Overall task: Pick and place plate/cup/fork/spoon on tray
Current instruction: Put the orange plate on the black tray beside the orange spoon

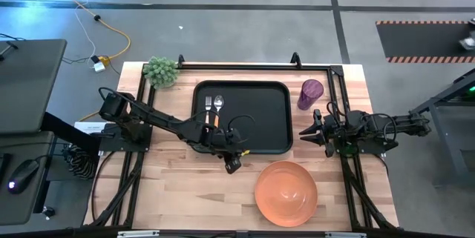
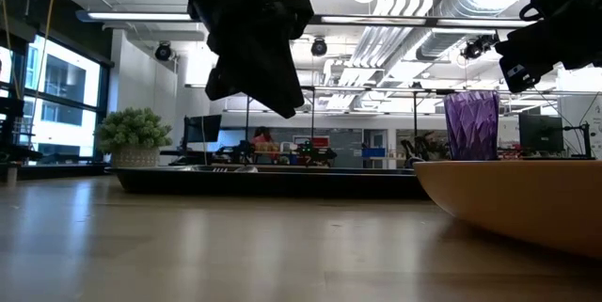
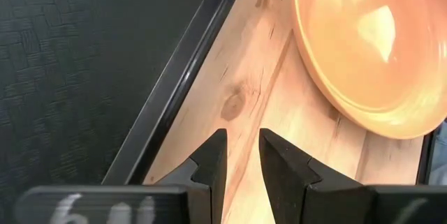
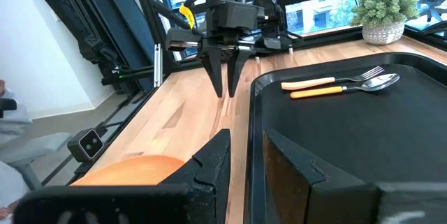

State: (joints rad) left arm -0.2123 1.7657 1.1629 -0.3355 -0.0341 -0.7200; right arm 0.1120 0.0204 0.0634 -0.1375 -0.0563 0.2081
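Hanging well above the bare wood at the tray's (image 1: 278,93) near edge, the left gripper (image 1: 233,165) carried nothing, its two fingers (image 3: 213,161) almost pressed together with only a thin slit between them. It sat between the tray and the plate (image 1: 286,193), closer to the tray's rim. The plate lay on the table (image 1: 171,186) near the front, right of centre, off the tray and empty. On the far left part of the tray the fork (image 1: 208,109) and spoon (image 1: 218,109) lay side by side, touching or nearly so, with their metal ends toward the far side and handles toward the near side. The cup (image 1: 310,94) stood upright on the table just beyond the tray's far right corner, outside its rim. The right gripper (image 1: 310,131) waited at the right of the tray, pointing toward it, with its fingers (image 4: 209,165) spread a little and empty. A small potted plant (image 1: 162,71) stood at the far left corner of the table, beyond the tray.
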